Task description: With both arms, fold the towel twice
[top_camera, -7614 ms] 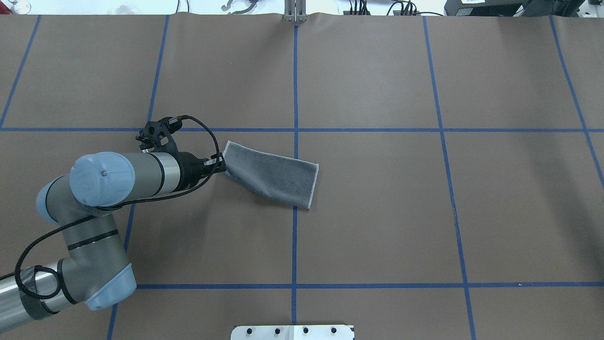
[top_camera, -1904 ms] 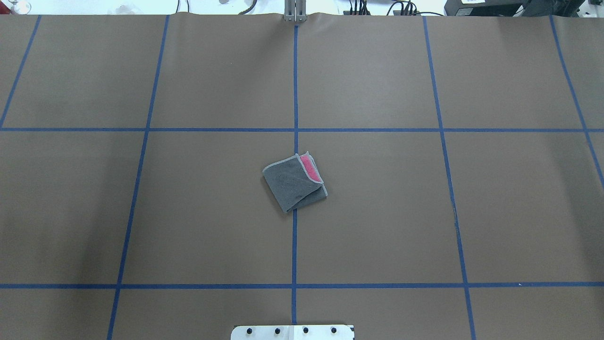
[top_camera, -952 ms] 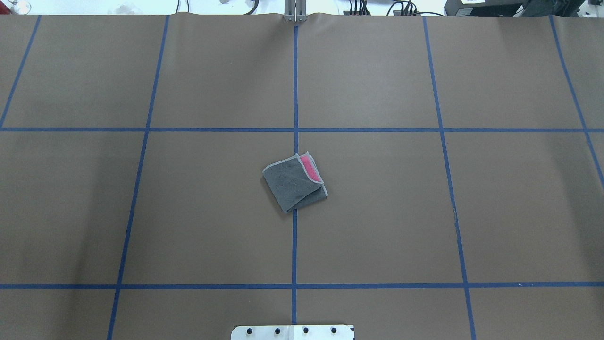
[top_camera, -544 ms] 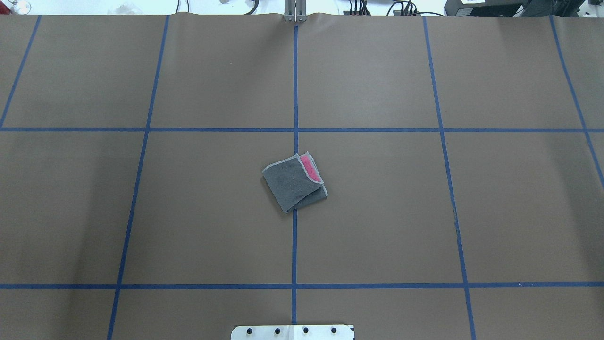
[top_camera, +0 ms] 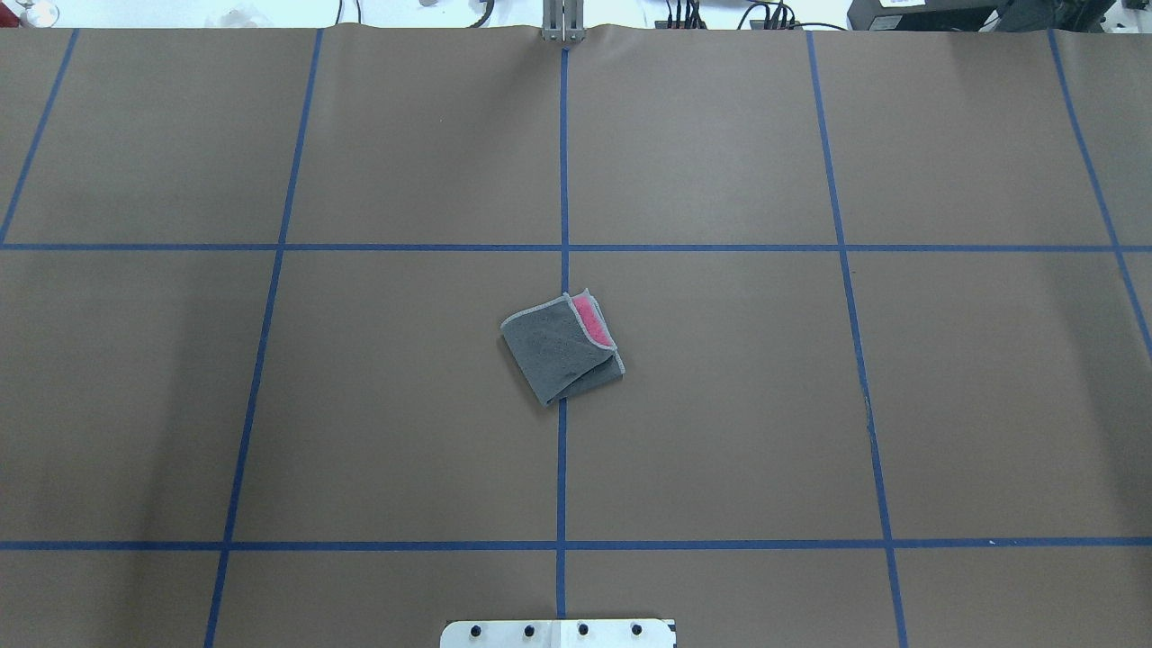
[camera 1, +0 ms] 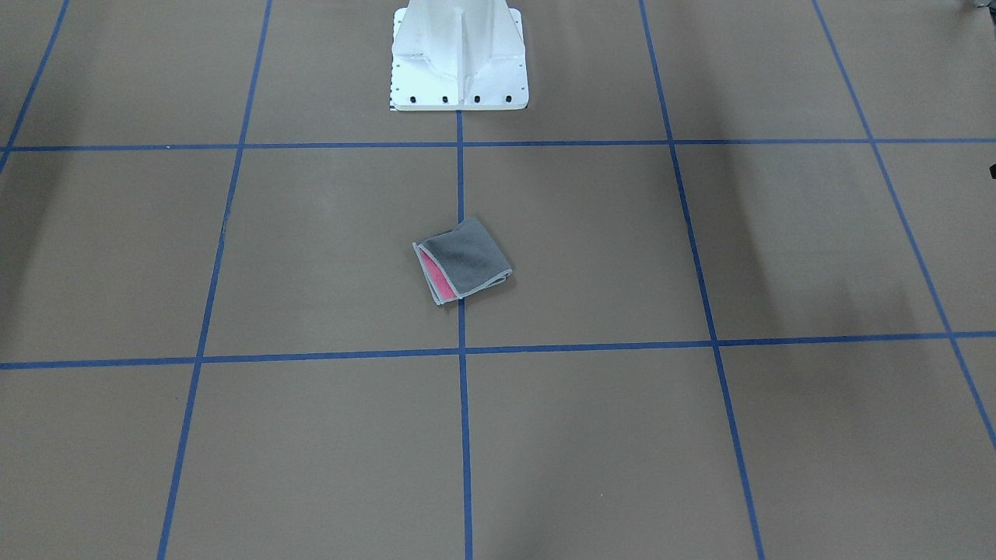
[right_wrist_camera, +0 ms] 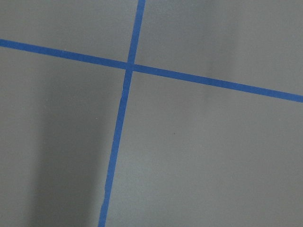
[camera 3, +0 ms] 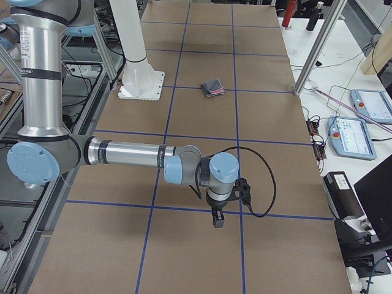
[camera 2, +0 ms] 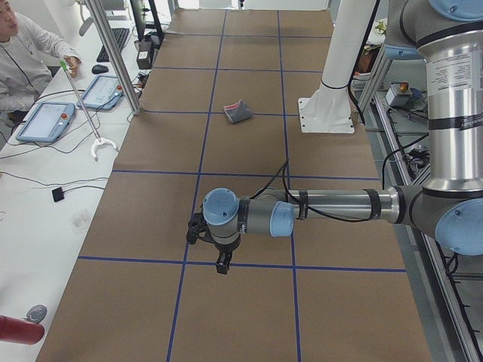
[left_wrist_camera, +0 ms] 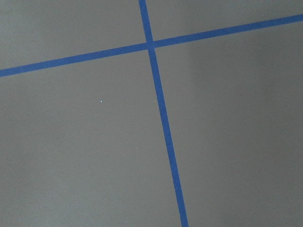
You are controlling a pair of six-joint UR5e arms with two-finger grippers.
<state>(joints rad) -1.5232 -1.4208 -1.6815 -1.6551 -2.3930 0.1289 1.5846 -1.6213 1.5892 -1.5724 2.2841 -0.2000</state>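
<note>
Left gripper [camera 2: 221, 265] | right gripper [camera 3: 217, 221] | aperture unclear | well apart from towel [top_camera: 560, 349]

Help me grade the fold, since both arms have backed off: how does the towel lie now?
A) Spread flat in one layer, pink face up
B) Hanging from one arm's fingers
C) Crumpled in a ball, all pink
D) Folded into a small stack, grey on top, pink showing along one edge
D: the towel lies as a compact, layered, grey-topped square with pink showing along one edge only, and nothing is holding it.
</note>
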